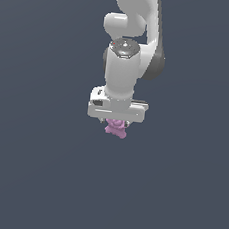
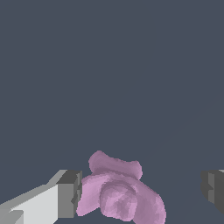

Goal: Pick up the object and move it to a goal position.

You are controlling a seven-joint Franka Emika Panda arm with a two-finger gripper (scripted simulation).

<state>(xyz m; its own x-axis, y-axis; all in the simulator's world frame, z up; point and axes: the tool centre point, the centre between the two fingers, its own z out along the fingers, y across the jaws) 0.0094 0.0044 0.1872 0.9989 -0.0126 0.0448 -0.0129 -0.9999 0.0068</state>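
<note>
The object (image 1: 116,129) is a small pink-purple lumpy piece with short lobes, right under the white hand of my arm in the exterior view. In the wrist view the object (image 2: 118,192) lies between my two fingers. One grey fingertip (image 2: 70,194) is against its side. The other fingertip (image 2: 213,189) stands well apart from it, with bare floor showing in the gap. My gripper (image 2: 142,192) is open around the object. In the exterior view the gripper (image 1: 116,124) is mostly hidden by the hand, and only the object's lower part shows beneath it.
A flat dark grey-blue surface (image 1: 39,178) fills both views. The white arm (image 1: 123,67) rises from the hand toward the upper edge of the exterior view. No other object shows.
</note>
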